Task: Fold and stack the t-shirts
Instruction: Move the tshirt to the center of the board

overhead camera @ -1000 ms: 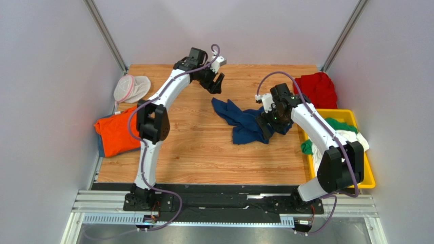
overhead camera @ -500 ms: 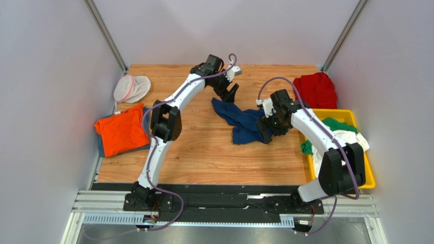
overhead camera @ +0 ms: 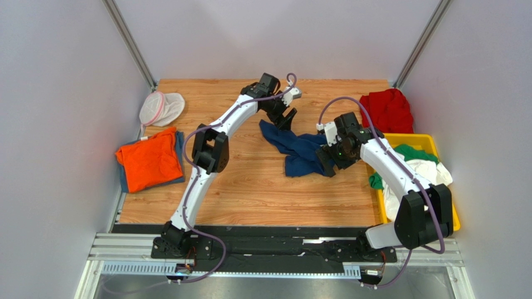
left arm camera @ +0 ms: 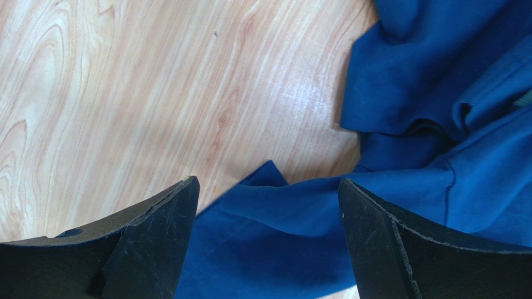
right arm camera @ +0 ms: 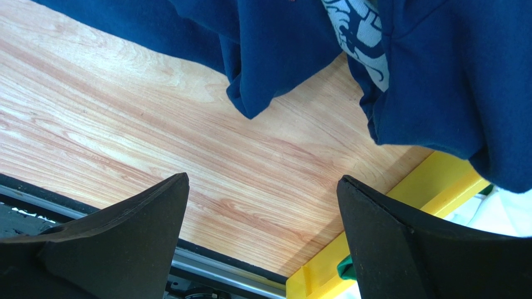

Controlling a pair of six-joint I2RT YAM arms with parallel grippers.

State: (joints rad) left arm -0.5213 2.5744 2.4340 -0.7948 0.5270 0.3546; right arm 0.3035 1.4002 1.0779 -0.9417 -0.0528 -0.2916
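Note:
A navy blue t-shirt (overhead camera: 300,149) lies crumpled at the table's centre, its pale print (right arm camera: 359,31) showing in the right wrist view. My left gripper (overhead camera: 285,118) hovers open over the shirt's far left corner, and blue cloth (left arm camera: 399,205) lies below and between its fingers (left arm camera: 156,237). My right gripper (overhead camera: 326,163) stands open at the shirt's right edge with bare wood under its jaws (right arm camera: 262,205). An orange t-shirt (overhead camera: 148,159) lies folded at the left edge. A red t-shirt (overhead camera: 388,109) is bunched at the back right.
A yellow bin (overhead camera: 451,215) at the right edge holds a green t-shirt (overhead camera: 417,151) and a white t-shirt (overhead camera: 431,171); its rim (right arm camera: 437,180) shows in the right wrist view. A white mesh pouch with a pink rim (overhead camera: 160,107) lies at the back left.
My left arm has swung right and nearer to the navy shirt's far corner, with its jaws spread wider. My right gripper has shifted slightly toward the front, still open.

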